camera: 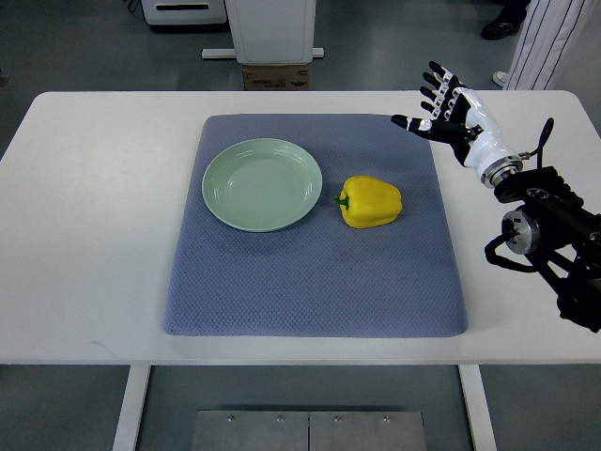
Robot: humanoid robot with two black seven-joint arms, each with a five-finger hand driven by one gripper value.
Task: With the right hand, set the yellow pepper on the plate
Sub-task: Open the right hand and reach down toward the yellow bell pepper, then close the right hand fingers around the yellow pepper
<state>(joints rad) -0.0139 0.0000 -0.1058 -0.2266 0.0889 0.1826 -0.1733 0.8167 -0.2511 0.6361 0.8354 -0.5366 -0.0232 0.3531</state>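
while the fingers [438, 86] of the right hand [454, 111] are spread apart and grasp nothing, the hand hovers over the far right corner of the grey mat [315, 272], its thumb pointing left across the mat. from the hand a white wrist runs back into the black forearm, which comes in from the right edge of the view and hangs over the bare right side of the table [84, 235].

the yellow pepper [371, 202] lies on its side on the mat, near the middle, its green stem pointing left. it is well apart from the hand, nearer the robot and to the left of it. just beside the stem, not touching it as far as can be seen, sits the pale green plate [230, 178], with nothing on it, on the left half of the mat.

the mat covers the centre of the white table. beyond the far edge of the table stand a white pedestal [272, 28] with a cardboard box [275, 77] at its foot, and at the top right a person's striped trouser leg [554, 42] and shoes show.
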